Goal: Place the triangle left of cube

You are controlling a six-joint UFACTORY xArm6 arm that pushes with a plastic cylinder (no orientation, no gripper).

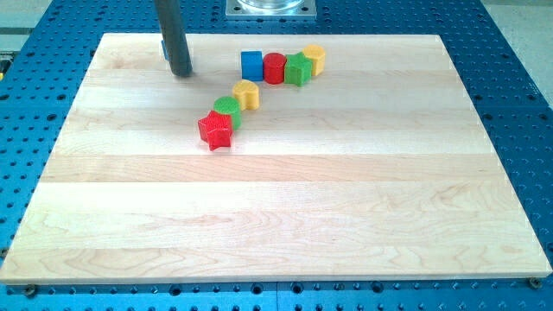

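Note:
My tip (181, 73) rests on the board near the view's top left. A small blue block (164, 49), likely the triangle, shows just behind the rod on its left side and is mostly hidden by it. The blue cube (251, 65) stands to the right of the tip, about two rod's widths of bare board away. It is the left end of a row with a red cylinder (274, 67), a green star (298, 69) and a yellow block (314, 58).
A second line runs diagonally below the cube: a yellow heart-like block (246, 93), a round green block (228, 108) and a red star (215, 130). The wooden board (276, 225) lies on a blue perforated table.

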